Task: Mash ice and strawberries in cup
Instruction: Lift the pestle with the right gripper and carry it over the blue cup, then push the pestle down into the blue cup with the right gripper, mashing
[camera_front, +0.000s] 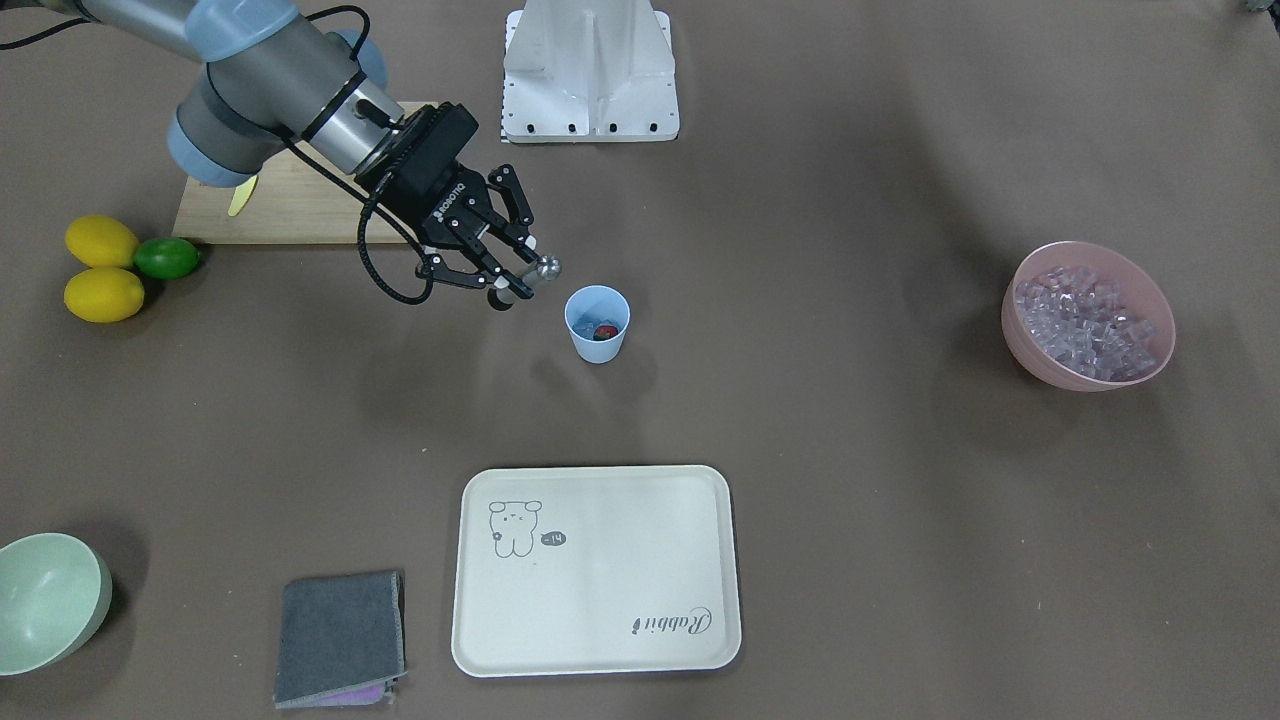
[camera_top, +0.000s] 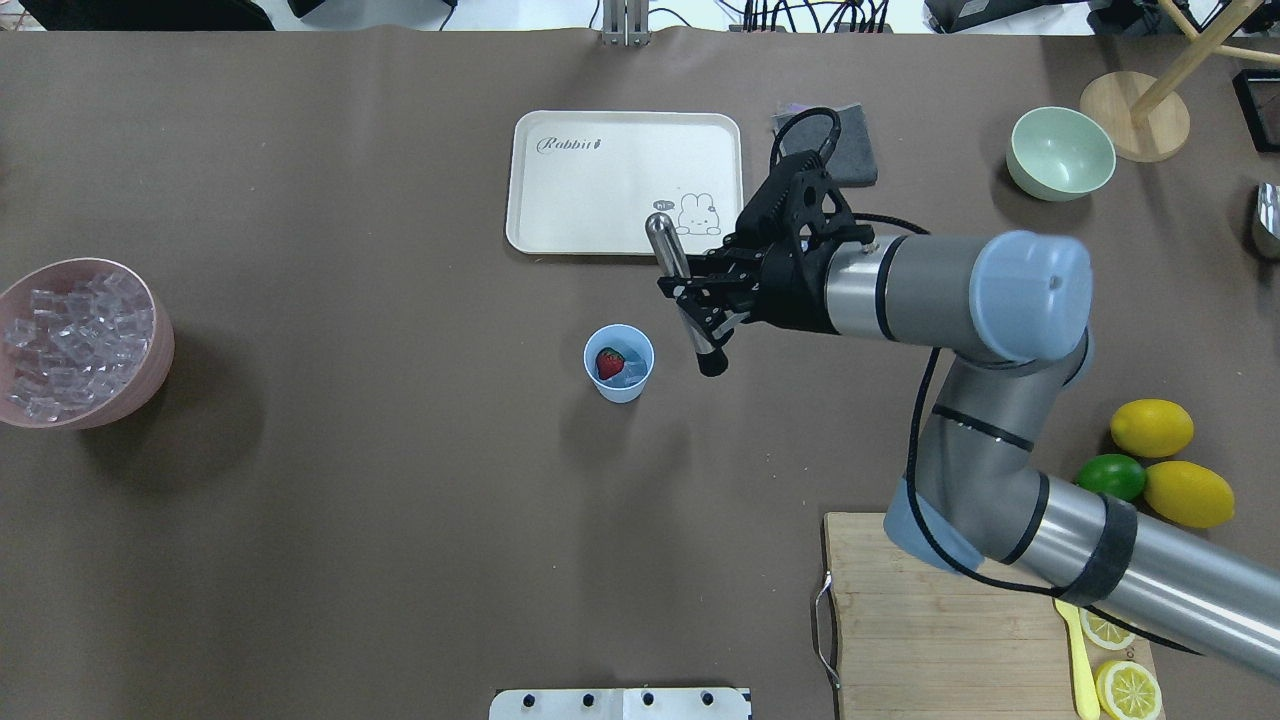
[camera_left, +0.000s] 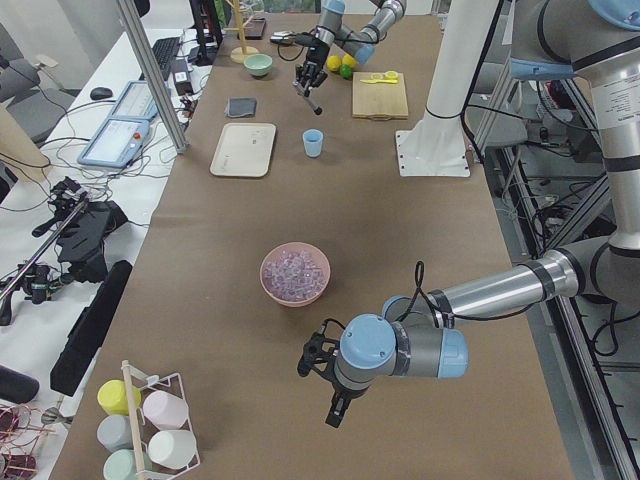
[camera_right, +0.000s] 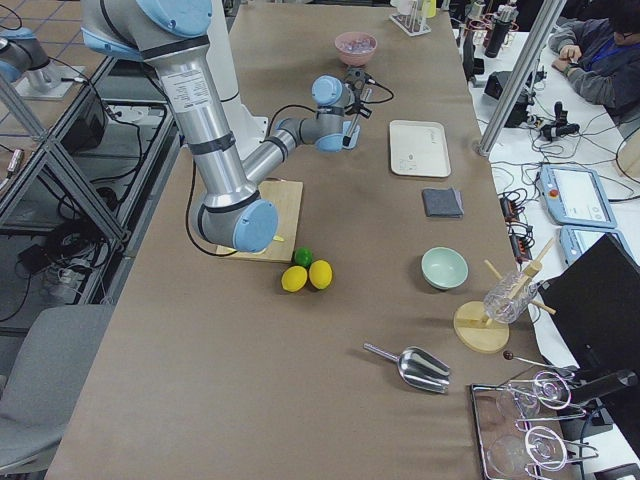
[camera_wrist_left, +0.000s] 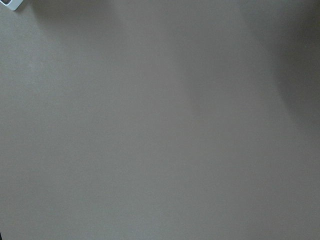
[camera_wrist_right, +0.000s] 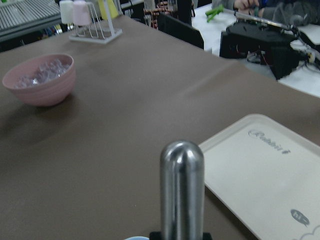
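The light blue cup (camera_top: 619, 362) stands upright mid-table. Inside it lie a red strawberry (camera_top: 609, 362) and a few pieces of clear ice (camera_top: 631, 376). My right gripper (camera_top: 700, 305) is shut on a steel muddler (camera_top: 668, 250) with a black lower end. The muddler hangs tilted just beside the cup, on its right in the overhead view, outside the rim. In the front-facing view the gripper (camera_front: 510, 275) sits left of the cup (camera_front: 597, 322). My left gripper (camera_left: 335, 395) shows only in the exterior left view, low over bare table; it is open.
A pink bowl (camera_top: 158, 352) full of ice cubes (camera_top: 70, 335) stands far left. Beyond the cup lies a cream tray (camera_top: 600, 190), with a grey cloth (camera_top: 855, 150) and a green bowl (camera_top: 1060, 155) further right. Near right: cutting board (camera_top: 930, 640), lemons (camera_top: 1150, 427), lime (camera_top: 1110, 477).
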